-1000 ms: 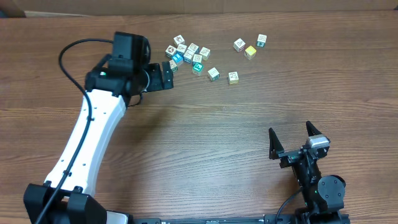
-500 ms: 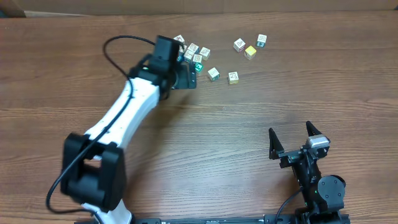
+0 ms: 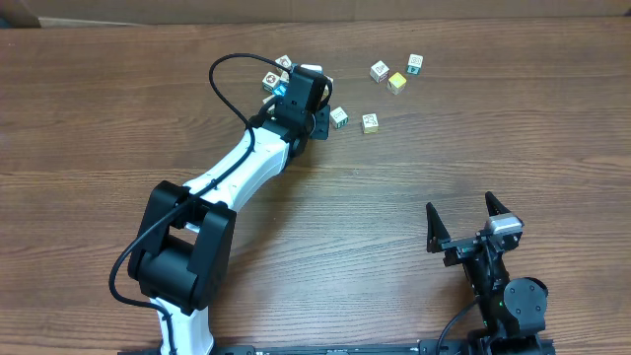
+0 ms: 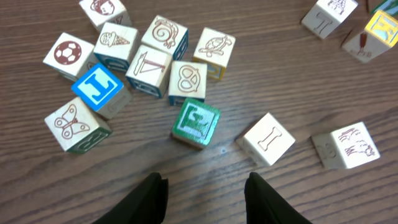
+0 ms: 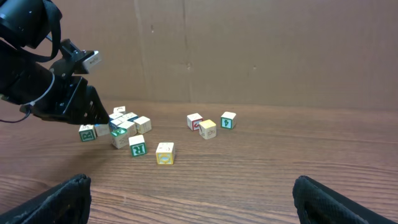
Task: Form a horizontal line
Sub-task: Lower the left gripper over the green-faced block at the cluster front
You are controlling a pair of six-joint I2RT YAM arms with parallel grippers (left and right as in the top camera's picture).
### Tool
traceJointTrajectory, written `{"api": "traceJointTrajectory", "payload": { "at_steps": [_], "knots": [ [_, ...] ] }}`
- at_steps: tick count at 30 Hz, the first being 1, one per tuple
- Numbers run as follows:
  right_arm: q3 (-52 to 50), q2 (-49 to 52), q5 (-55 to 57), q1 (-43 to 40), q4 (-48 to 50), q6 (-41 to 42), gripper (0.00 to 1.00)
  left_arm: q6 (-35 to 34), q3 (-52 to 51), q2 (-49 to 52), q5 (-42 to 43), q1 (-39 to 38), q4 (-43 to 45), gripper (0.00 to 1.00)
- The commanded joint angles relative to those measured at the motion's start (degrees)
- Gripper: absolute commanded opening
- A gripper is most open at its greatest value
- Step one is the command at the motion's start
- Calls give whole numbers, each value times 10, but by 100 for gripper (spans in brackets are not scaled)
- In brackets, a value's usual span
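Hovering over cubes (image 4: 152,68), left end effector (image 4: 205,180) half-open, empty, right end effector (image 5: 193,193) wide-open

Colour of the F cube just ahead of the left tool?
Green face, pale F, on the small wooden cube; clearest in left wrist view.

The left arm (image 3: 243,165) is seen stretched far forward, the left gripper (image 4: 205,190) pointed downward with jaws partly apart; the right gripper (image 3: 461,225) is held wide open.
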Motion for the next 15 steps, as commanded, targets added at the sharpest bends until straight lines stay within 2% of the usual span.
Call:
{"api": "traceJointTrajectory", "payload": {
  "at_steps": [1, 4, 5, 10, 15],
  "knots": [
    [-6, -7, 3, -2, 1, -2, 100, -16, -3, 8, -6, 2, 14, 39],
    [-6, -7, 3, -2, 1, -2, 100, -6, -3, 27, -6, 1, 45, 32],
    [-6, -7, 3, -2, 1, -2, 100, 0, -3, 34, -6, 1, 52, 32],
    [-6, -7, 3, -2, 1, -2, 100, 23, -3, 71, -6, 3, 85, 52],
    [-6, -7, 3, -2, 2, -2, 100, 30, -3, 82, -7, 4, 97, 62]
  ]
}}
